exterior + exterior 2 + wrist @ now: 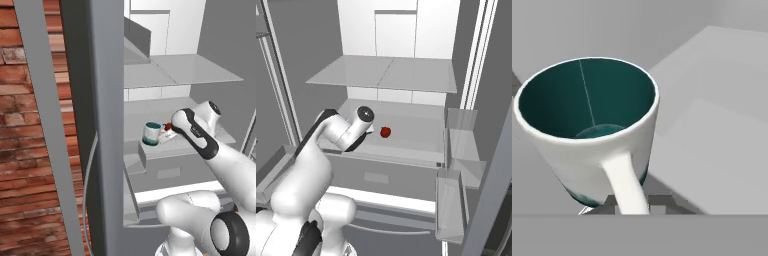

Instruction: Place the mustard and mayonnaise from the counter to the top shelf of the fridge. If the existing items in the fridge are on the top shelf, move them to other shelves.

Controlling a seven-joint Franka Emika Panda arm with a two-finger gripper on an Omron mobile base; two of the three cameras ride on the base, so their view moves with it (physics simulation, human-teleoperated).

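Reaching into the open fridge (406, 30), the arm has its claw (168, 134) pinching the white handle of the teal mug (152, 133), jaws pressed tight on it, so the mug rides at the lower, wider shelf (411, 142) rather than the top shelf (386, 72) above. That fits clearing the upper panel for the condiments. Nearby, the small red fruit (385, 132) rests on that lower shelf, apart from the mug.

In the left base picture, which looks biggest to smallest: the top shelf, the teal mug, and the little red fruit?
1. The top shelf, by far the largest.
2. The mug.
3. The red fruit, a small spot partly hidden by the arm, so its full size is unsure.
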